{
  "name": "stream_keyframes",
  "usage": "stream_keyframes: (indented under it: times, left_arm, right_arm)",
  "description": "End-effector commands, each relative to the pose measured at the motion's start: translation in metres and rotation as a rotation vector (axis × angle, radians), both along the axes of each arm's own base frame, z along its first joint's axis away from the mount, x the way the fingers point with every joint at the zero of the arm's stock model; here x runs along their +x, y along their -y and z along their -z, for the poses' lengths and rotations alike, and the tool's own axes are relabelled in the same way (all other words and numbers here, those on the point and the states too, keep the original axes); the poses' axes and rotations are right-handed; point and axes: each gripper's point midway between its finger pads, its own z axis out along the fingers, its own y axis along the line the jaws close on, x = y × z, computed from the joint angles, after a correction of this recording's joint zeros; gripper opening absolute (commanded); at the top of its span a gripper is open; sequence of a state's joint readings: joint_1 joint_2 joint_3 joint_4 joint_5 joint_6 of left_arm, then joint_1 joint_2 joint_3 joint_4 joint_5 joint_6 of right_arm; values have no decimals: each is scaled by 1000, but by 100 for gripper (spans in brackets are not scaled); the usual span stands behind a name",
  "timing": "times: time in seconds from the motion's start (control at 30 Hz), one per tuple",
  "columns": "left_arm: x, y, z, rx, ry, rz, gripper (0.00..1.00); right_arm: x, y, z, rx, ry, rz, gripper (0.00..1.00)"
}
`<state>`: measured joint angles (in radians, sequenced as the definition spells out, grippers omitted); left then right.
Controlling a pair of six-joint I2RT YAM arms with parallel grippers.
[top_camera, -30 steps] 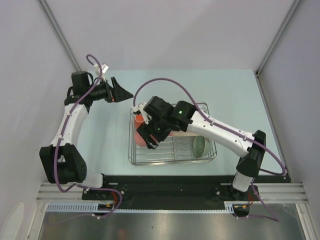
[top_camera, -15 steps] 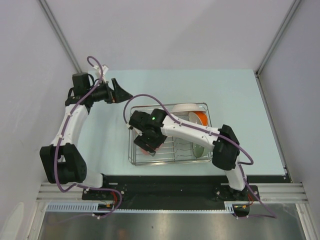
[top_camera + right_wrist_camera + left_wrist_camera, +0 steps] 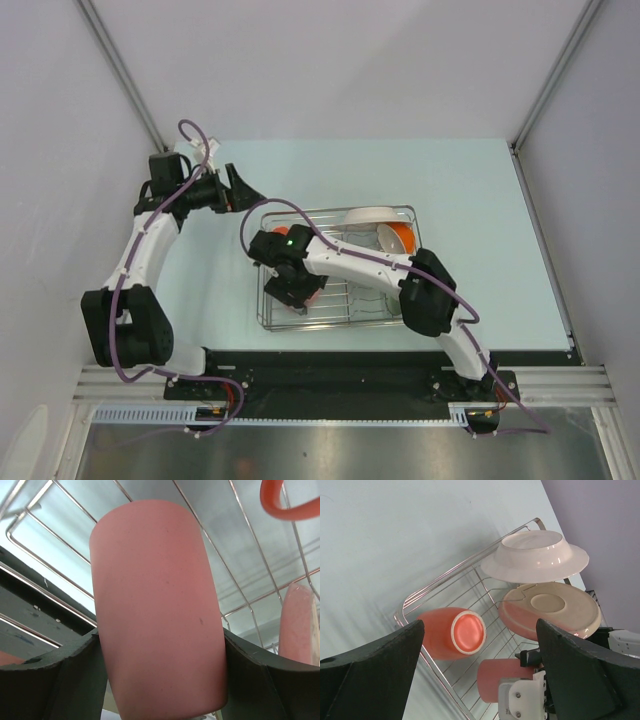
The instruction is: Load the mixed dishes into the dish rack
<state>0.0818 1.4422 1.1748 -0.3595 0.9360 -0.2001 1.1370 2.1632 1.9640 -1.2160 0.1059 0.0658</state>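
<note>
The dish rack [image 3: 340,325] is a silver wire basket in the middle of the table. My right gripper [image 3: 293,288] reaches over its left part, shut on the pink tumbler [image 3: 157,610], which fills the gap between the two dark fingers [image 3: 75,680]. The tumbler [image 3: 502,680] hangs low over the rack's wires beside the orange mug [image 3: 452,632], which stands upside down. In the rack lean the white shallow plate [image 3: 535,557] and the pink-and-cream plate [image 3: 550,610]. The pink-and-cream plate stands at the rack's far right. My left gripper [image 3: 240,190] hovers open beyond the rack's far-left corner, holding nothing.
The mug's orange handle [image 3: 287,502] curves to the right of the tumbler's top end in the right wrist view. The right arm's elbow [image 3: 428,292] hangs over the rack's near-right corner. Grey walls [image 3: 60,150] close in the table on both sides.
The right arm has moved slightly nearer with the tumbler, down to the rack's front-left part. The left arm has barely shifted.
</note>
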Motion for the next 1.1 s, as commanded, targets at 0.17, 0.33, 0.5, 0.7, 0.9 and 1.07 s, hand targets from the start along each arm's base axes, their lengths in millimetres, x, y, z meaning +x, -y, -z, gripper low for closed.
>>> stream_keyframes:
  times: [0.17,0.33,0.5,0.7,0.9,1.07]
  left_arm:
    - [3,-2,-13,22,83,6,100]
    - [3,-3,-14,19,83,6,100]
    - [4,-4,-12,18,80,3,100]
    - [3,-4,-15,18,83,8,100]
    - [3,-5,-14,29,93,-2,100]
    - [4,-5,-13,33,89,1,100]
  right_arm:
    - [3,-19,3,9,17,-34,24]
    - [2,-21,9,1,20,-40,62]
    - [3,-23,2,11,48,-45,95]
    - [5,-26,-11,26,100,-48,100]
    - [5,-34,-54,121,156,-45,100]
    - [5,-29,-108,228,222,-30,100]
